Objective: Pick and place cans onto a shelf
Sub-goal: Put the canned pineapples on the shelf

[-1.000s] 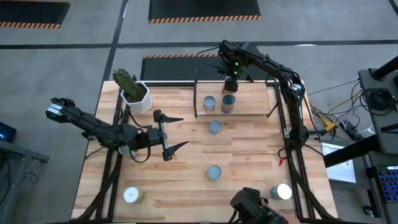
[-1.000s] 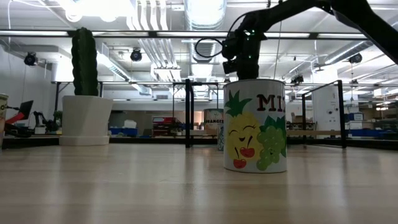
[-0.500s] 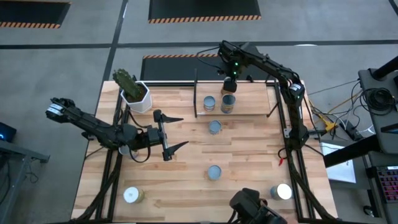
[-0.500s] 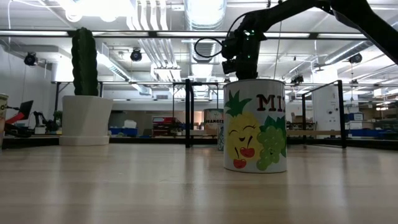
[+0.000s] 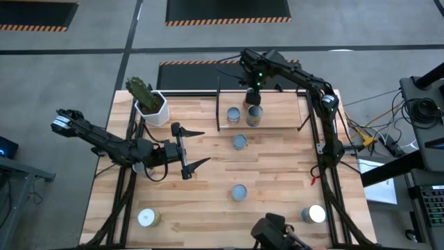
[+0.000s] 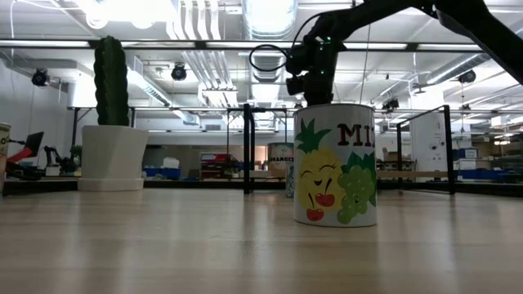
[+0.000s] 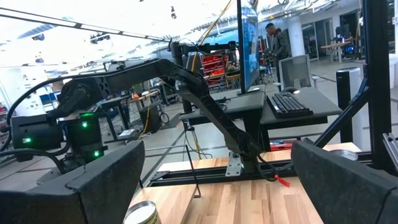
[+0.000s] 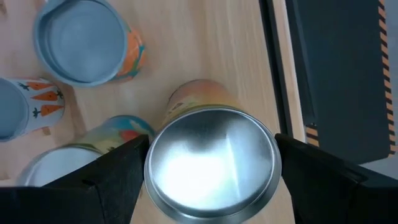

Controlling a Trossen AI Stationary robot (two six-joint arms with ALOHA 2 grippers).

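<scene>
Here the right gripper (image 5: pixel 253 92) hangs over a can (image 8: pixel 212 162) on the shelf (image 5: pixel 277 104), fingers apart around its top, not clamped. If they drift sideways, they may knock it against the neighbouring cans. The left gripper (image 5: pixel 189 151) waits wide apart over the tabletop (image 5: pixel 277 180).

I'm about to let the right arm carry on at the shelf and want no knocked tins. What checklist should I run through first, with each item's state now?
1. Right gripper open, a finger either side of the can: ok.
2. Can standing upright on the shelf: ok.
3. Fingers free of that can: cannot tell, they sit very close to its rim.
4. Neighbouring can upright on the shelf, apart from it: ok.
5. Left gripper open, waiting over mid-table, away from the shelf: ok.
6. Cans remaining on the table, such as the one near the middle: not ok, not shelved yet.
</scene>
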